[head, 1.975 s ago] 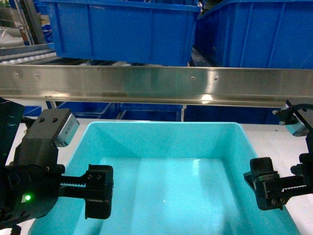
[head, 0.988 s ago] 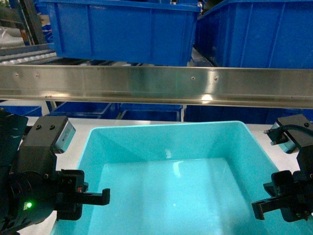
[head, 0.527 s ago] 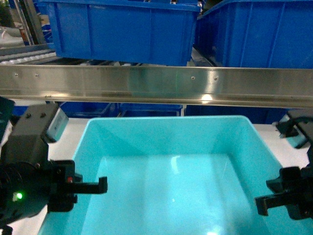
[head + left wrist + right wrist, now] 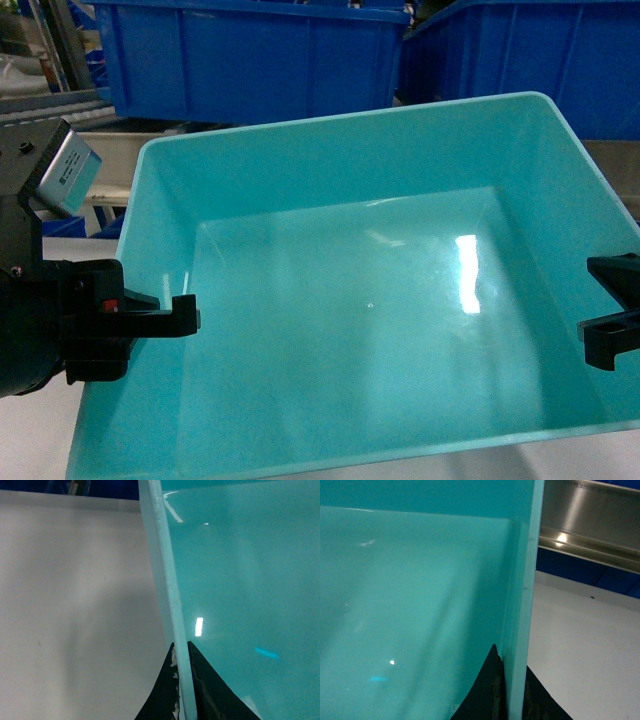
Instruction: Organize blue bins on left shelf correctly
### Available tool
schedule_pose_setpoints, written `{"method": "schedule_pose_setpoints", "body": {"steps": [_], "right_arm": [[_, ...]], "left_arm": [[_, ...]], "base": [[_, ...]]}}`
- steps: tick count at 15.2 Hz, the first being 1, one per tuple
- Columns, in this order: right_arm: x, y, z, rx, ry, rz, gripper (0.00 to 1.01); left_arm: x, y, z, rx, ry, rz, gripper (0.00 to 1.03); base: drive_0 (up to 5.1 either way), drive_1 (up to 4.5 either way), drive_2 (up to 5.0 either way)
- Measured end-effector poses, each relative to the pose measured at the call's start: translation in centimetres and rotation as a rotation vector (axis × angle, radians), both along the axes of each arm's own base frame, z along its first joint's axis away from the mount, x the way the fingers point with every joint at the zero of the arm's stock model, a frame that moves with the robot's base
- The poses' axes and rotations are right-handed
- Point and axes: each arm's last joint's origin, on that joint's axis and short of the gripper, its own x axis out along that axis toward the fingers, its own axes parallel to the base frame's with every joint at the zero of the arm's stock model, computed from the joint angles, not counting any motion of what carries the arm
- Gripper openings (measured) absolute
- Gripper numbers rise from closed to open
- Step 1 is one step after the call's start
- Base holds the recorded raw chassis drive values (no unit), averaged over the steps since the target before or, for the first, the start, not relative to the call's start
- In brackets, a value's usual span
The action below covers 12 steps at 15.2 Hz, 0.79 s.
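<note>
Above the white counter, the turquoise bin hangs tilted, left pincer and right pincer each clamped on a side wall; shelving it on the steel rack remains.

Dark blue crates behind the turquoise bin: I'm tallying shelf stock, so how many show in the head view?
2. One dark blue crate sits upper left behind the turquoise bin; another sits upper right. The raised bin may hide more below.
</note>
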Motion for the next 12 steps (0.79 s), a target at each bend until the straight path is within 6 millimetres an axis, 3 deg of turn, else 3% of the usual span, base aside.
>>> {"method": "schedule_pose_setpoints", "body": {"steps": [1, 7, 12], "right_arm": [[0.02, 0.02, 0.10, 0.002, -0.009, 0.001, 0.02], [-0.01, -0.01, 0.06, -0.002, -0.006, 0.000, 0.02], [0.02, 0.02, 0.14, 0.000, -0.014, 0.002, 0.02]], "left_arm": [[0.02, -0.01, 0.04, -0.002, -0.005, 0.000, 0.02], [0.00, -0.11, 0.08, -0.008, -0.005, -0.001, 0.02], [0.02, -0.03, 0.09, -0.008, -0.006, 0.003, 0.02]], "base": [[0.0, 0.00, 0.0], [-5.0, 2.39, 2.4], [-4.7, 1.23, 3.6]]}}
